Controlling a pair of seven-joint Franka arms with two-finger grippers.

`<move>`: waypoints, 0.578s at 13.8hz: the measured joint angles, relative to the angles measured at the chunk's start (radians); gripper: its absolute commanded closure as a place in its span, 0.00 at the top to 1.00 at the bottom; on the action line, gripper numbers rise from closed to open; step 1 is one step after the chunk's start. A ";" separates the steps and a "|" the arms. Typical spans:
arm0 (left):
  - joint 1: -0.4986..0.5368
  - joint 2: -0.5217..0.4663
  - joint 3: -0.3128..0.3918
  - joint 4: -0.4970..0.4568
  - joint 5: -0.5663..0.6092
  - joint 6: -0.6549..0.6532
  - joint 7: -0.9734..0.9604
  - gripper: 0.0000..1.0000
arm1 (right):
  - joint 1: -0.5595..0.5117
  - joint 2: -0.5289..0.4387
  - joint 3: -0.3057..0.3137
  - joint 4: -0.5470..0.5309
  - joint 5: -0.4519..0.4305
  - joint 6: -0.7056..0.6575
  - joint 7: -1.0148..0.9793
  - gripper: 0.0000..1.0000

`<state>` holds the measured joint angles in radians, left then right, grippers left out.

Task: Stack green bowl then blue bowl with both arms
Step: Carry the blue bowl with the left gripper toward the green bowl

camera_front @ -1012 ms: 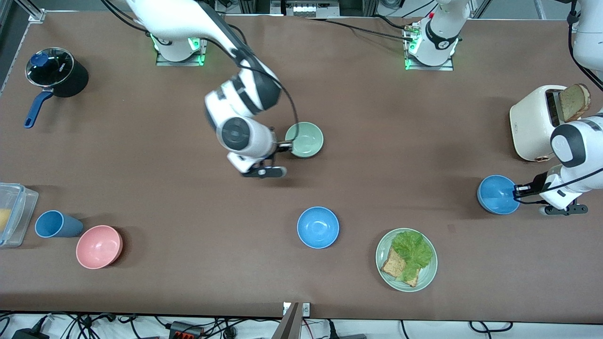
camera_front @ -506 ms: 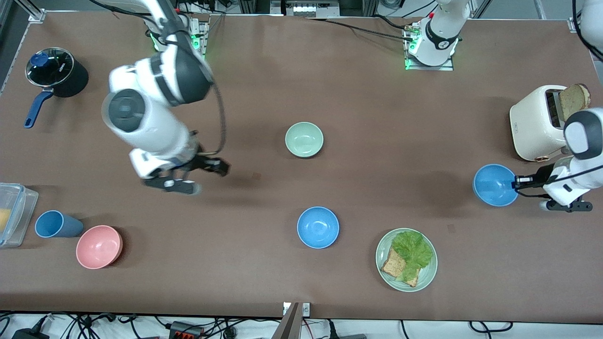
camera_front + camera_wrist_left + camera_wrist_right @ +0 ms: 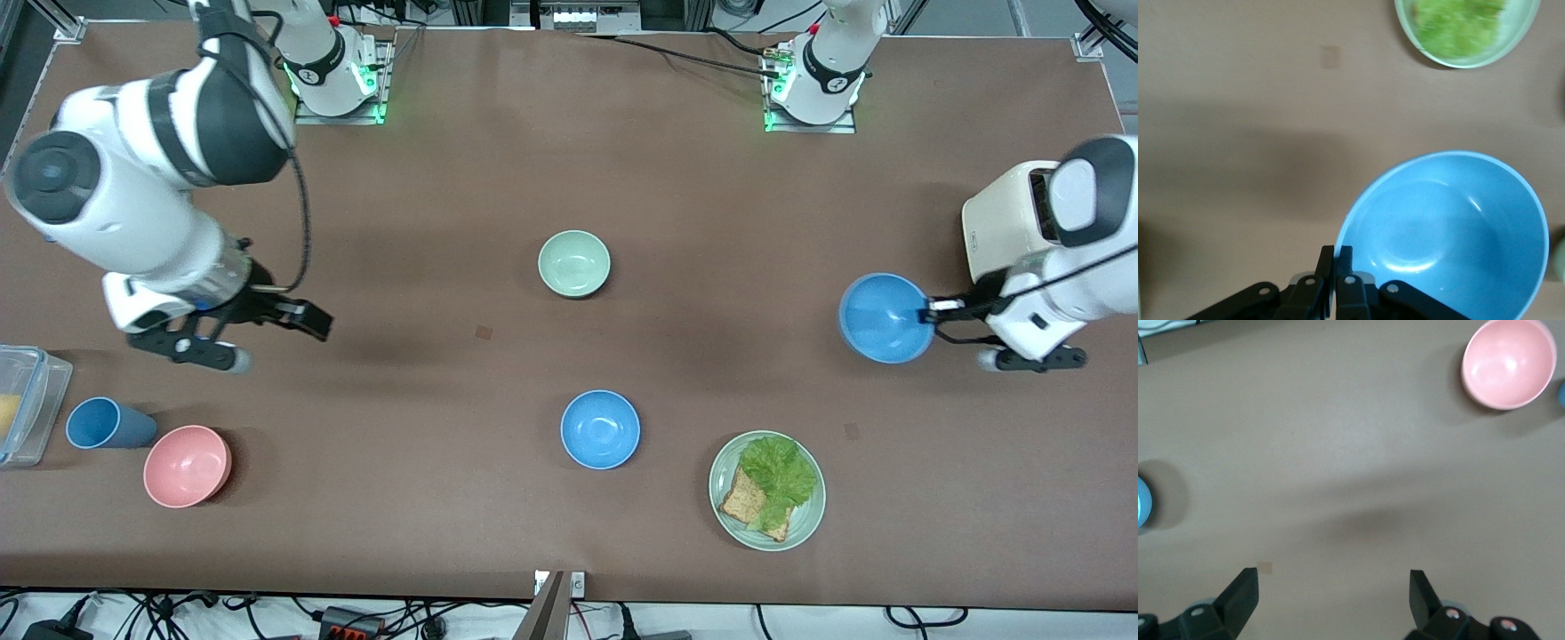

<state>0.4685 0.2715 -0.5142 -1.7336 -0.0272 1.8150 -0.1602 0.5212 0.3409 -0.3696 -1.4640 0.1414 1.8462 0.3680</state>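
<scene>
The green bowl (image 3: pixel 574 263) stands alone on the middle of the table. My left gripper (image 3: pixel 929 311) is shut on the rim of a blue bowl (image 3: pixel 885 317) and holds it tilted in the air, beside the toaster. In the left wrist view my left gripper (image 3: pixel 1336 257) pinches that blue bowl's (image 3: pixel 1451 233) rim. A second blue bowl (image 3: pixel 600 429) sits on the table nearer to the front camera than the green bowl. My right gripper (image 3: pixel 307 320) is open and empty over bare table toward the right arm's end; it also shows in the right wrist view (image 3: pixel 1331 583).
A white toaster (image 3: pixel 1005 231) stands at the left arm's end. A pale-green plate (image 3: pixel 807 524) holds lettuce and bread. A pink bowl (image 3: pixel 187 465), a blue cup (image 3: pixel 102 423), a plastic container (image 3: pixel 22 404) and a black pot (image 3: pixel 107 138) are at the right arm's end.
My right gripper has left the green bowl's rim and swung away toward the right arm's end. My left gripper has lifted the blue bowl and carried it toward the middle.
</scene>
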 measured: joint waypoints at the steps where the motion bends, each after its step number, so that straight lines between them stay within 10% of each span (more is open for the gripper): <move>1: -0.001 -0.013 -0.048 0.000 -0.002 -0.008 -0.074 0.00 | -0.027 0.000 0.008 0.014 0.000 0.000 -0.014 1.00; 8: -0.051 -0.020 -0.292 0.017 -0.009 -0.004 -0.525 0.01 | -0.406 -0.045 0.283 0.091 -0.081 -0.029 -0.106 1.00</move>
<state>0.4173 0.2515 -0.8064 -1.7162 -0.0366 1.8110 -0.6852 0.1156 0.2960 -0.0863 -1.3729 0.0608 1.8171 0.2617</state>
